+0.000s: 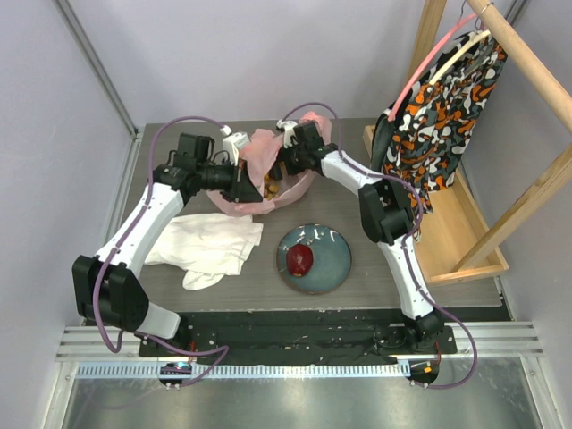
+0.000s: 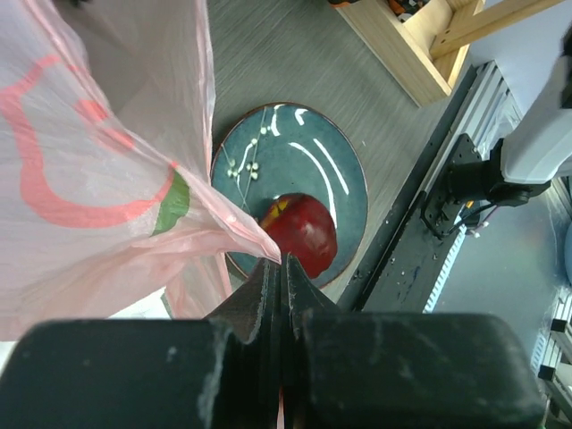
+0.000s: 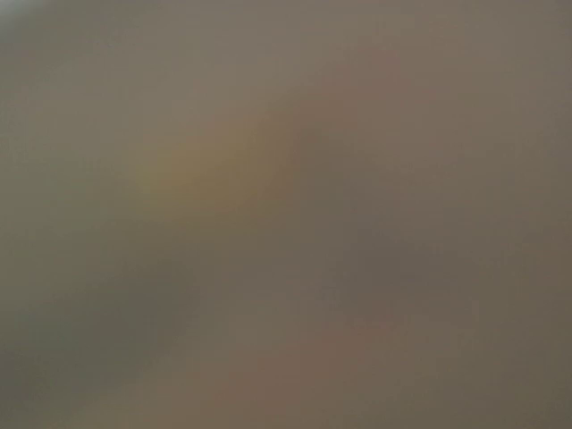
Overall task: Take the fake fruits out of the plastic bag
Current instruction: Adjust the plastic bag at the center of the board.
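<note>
Table (image 1: pixel 259 281): grey wood grain. A wooden rack (image 1: pixel 465 237) stands at its right edge, with orange-black patterned fabric (image 1: pixel 442 107) hung on it.

Plastic bag (image 1: pixel 259 147): pink, thin and crinkled, at the far centre of the table, its mouth between the two arms. We judge it very light and limp, likely to lift along with anything drawn out. It is best held at the rim or a handle, never the belly.

White cloth (image 1: pixel 210 241): crumpled, just in front of the bag on the left.

Plate (image 1: pixel 332 259): teal glazed, near centre.

Left gripper (image 2: pixel 280 268): fingers pressed together, pinching the bag's film at its left rim.

Right gripper (image 1: pixel 284 165): down in the bag mouth, jaws spread wide. Its wrist view is all blur, so we cannot tell whether a fruit lies between them.

Apple (image 1: pixel 300 260): dark red, on the plate, out of the bag. It looks hard, glossy and round, so we expect it to slip from a shallow pinch and would take it across the widest part.

Grapes (image 1: pixel 267 189): a brownish-yellow cluster inside the bag, lumpy; we would take it by the body of the bunch
</note>
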